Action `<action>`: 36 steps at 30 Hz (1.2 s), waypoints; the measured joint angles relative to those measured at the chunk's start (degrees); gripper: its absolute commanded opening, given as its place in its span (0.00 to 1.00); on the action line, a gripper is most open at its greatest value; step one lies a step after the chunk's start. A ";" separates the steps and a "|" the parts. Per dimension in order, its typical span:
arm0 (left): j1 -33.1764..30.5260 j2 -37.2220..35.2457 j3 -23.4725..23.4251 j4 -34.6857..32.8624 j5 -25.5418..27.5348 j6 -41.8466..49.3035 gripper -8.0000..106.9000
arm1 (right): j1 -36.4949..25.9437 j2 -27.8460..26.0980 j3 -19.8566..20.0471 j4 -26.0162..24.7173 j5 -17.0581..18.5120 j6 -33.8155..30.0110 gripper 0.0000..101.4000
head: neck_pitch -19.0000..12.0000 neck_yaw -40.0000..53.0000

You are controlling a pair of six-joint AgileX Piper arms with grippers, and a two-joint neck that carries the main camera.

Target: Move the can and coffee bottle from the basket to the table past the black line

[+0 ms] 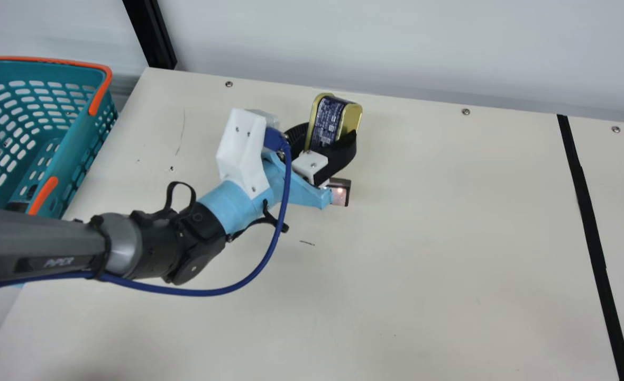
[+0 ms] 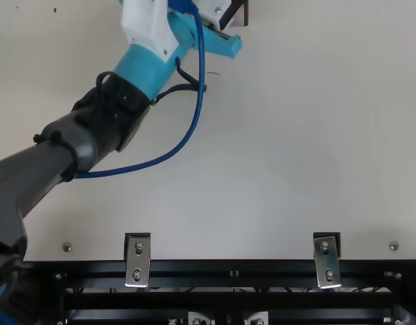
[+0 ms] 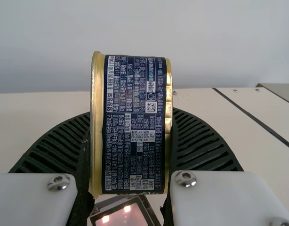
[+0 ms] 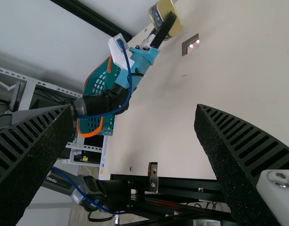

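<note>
Cream table (image 1: 449,264), main view, bearing the black line (image 1: 587,211) from which all places are reckoned; behind the far end of the line runs a pale wall (image 1: 396,47). Marking the limit of the surface at the end of the line nearer the robot, 1 black rail (image 2: 215,269) carries 2 metal brackets (image 2: 137,261), seen in the top view.

Left arm (image 1: 243,206): extends from well left of the line towards it, a blue cable (image 1: 287,180) looping loosely alongside. Teal basket (image 1: 74,148), orange-rimmed: well left of the line, beyond the table's left edge. Black post (image 1: 150,34): left of the line, near the table's far-left corner.

Right gripper (image 4: 134,109): right wrist view, 2 ribbed fingers spread wide; its place relative to the line cannot be told. Left gripper (image 1: 327,130): left of the line, 2 fingers pinching the can (image 1: 336,108) from both sides. Can: gold-rimmed, dark-labelled, tilted in the main view, left of the line and well apart from it; open cream surface spans the interval.

Dark-rimmed square piece (image 1: 339,193), with 2 bright spots: left of the line, on the surface near the gripped can. Screws (image 1: 466,111): along the far edge, on both sides of the line. Short dark stroke (image 1: 306,243): on the surface, left of the line.
</note>
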 measured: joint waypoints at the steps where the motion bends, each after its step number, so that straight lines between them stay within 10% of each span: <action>1: -0.03 0.15 -0.11 0.00 -0.14 -0.09 0.16 | 0.00 0.00 0.00 0.00 0.00 0.00 1.00 | 0.00 0.00; 20: 1.12 -2.90 -1.63 0.85 2.24 -1.38 0.16 | 0.00 0.00 0.00 0.00 0.00 0.00 1.00 | 0.00 0.00; 36: 6.82 -27.12 -7.28 13.28 33.84 -6.79 0.16 | 0.00 0.00 0.00 0.00 0.00 0.00 1.00 | 0.00 0.00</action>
